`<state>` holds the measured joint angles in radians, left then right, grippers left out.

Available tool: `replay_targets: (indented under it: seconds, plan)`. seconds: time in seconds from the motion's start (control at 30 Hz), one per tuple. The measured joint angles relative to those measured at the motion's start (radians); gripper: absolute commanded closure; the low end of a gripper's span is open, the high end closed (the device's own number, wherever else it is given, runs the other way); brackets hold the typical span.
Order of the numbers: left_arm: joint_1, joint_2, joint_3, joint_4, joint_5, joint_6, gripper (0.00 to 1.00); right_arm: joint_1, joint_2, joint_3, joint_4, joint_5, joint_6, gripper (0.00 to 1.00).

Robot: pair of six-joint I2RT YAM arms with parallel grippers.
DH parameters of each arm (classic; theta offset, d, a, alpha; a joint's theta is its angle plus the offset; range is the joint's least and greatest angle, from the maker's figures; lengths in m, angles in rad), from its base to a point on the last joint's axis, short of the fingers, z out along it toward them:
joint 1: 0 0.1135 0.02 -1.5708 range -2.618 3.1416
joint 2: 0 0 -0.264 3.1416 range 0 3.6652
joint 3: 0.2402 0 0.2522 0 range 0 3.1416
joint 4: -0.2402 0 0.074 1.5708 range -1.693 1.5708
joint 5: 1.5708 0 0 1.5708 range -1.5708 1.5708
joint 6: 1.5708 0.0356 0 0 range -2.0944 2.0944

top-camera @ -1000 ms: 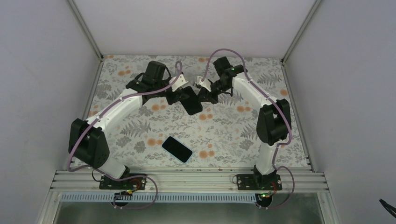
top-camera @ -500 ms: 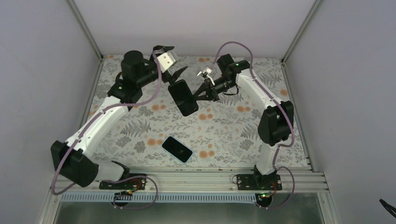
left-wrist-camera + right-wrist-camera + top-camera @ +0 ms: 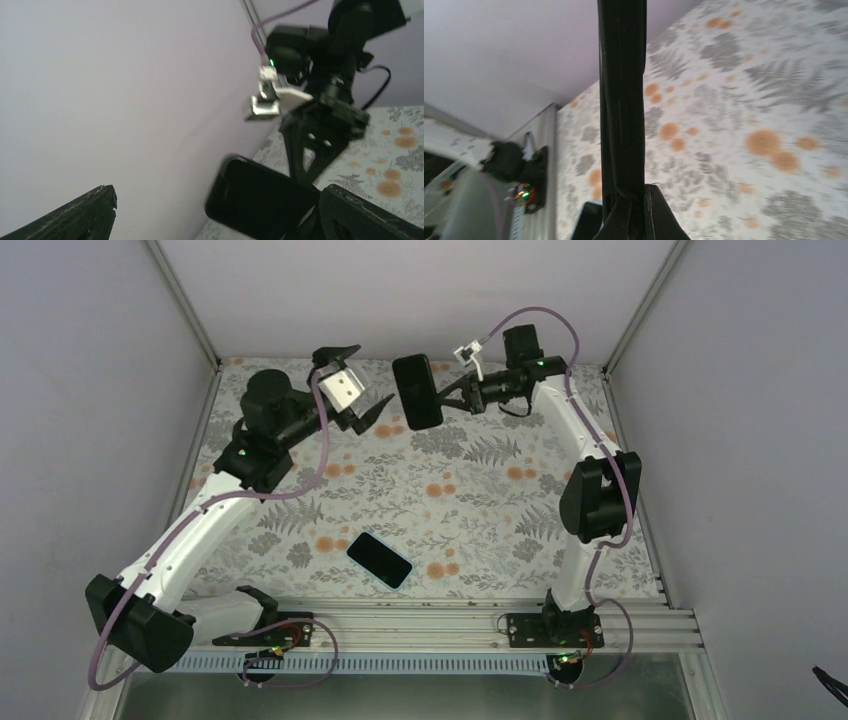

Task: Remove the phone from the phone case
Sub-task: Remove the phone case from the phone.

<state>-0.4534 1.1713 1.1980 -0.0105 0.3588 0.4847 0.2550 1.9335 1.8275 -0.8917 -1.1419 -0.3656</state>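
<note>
The table cover is off-white, printed with grey fern leaves and orange blossoms. The phone has a black screen and a light blue edge. The phone case is plain black, and its edge in the right wrist view is black too. The left arm and right arm have white link shells and black joint housings. The cables are mauve. The left gripper has black fingers and a white block behind them. An indicator light on the right arm is green. The enclosure walls are pale lavender-grey. The base rail is silver.
</note>
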Motion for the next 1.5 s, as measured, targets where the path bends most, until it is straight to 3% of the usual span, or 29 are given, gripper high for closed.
replay_targets:
  seconds: [0.3, 0.43, 0.7, 0.87, 1.0, 1.13, 1.27, 1.4, 1.5]
  plan:
    - [-0.172, 0.117, -0.176, 0.178, -0.250, 0.113, 0.00, -0.036, -0.037, -0.002, 0.275, 0.242, 0.223, 0.97]
    - [-0.194, 0.193, -0.191, 0.242, -0.325, 0.133, 0.00, -0.036, -0.065, -0.007, 0.328, 0.277, 0.257, 0.97]
    - [-0.173, 0.211, -0.151, 0.239, -0.298, 0.127, 0.00, -0.036, -0.081, -0.023, 0.331, 0.285, 0.223, 0.97]
    - [-0.024, 0.212, 0.034, 0.048, -0.088, 0.137, 0.00, -0.036, -0.116, -0.085, 0.266, 0.290, 0.117, 0.97]
    - [0.074, 0.281, 0.319, -0.203, 0.092, 0.230, 0.00, -0.036, -0.168, -0.134, 0.200, 0.289, 0.027, 0.97]
    - [0.090, 0.474, 0.671, -0.504, 0.266, 0.346, 0.00, -0.032, -0.208, -0.146, 0.130, 0.275, -0.066, 0.97]
    - [0.092, 0.691, 0.930, -0.823, 0.410, 0.460, 0.00, -0.019, -0.243, -0.182, 0.090, 0.272, -0.128, 0.97]
    - [0.092, 0.868, 1.086, -1.075, 0.485, 0.539, 0.01, -0.005, -0.263, -0.192, 0.059, 0.266, -0.162, 0.97]
    - [0.092, 0.930, 1.116, -1.191, 0.521, 0.575, 0.08, 0.006, -0.272, -0.192, 0.043, 0.262, -0.182, 0.97]
